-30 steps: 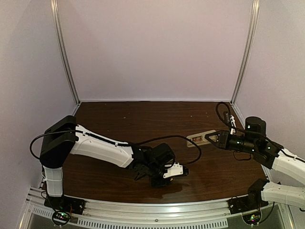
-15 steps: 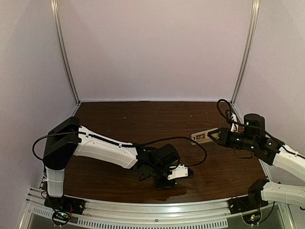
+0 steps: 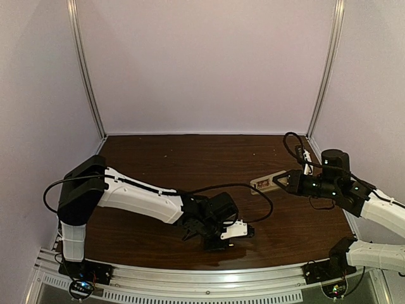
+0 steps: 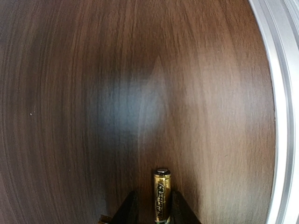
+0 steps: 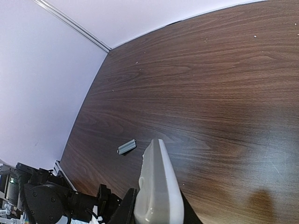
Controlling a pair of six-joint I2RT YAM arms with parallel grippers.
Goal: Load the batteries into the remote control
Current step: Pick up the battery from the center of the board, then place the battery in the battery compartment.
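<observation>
In the left wrist view one gold battery [image 4: 162, 191] lies lengthwise on the wood between my left gripper's [image 4: 153, 193] dark fingers. It sits against the right finger [image 4: 180, 210], and a dark gap separates it from the left finger, so the jaws stand narrowly open. A sliver of gold [image 4: 103, 218] shows at the frame's bottom edge, left of the left finger. My right gripper [image 5: 156, 199] is shut on the white remote control [image 5: 156, 172], holding it on edge above the table. From above, the left gripper [image 3: 240, 232] is low near the front edge and the remote control [image 3: 264, 183] is at mid right.
A small grey ribbed piece [image 5: 126, 146] lies on the table beyond the remote. The metal rail of the table's front edge [image 4: 282, 116] runs close to the right of the battery. The left arm's black wrist [image 5: 42, 196] shows at the right wrist view's lower left.
My left gripper has slid slightly right and toward the front edge. The right arm with the remote has barely shifted.
</observation>
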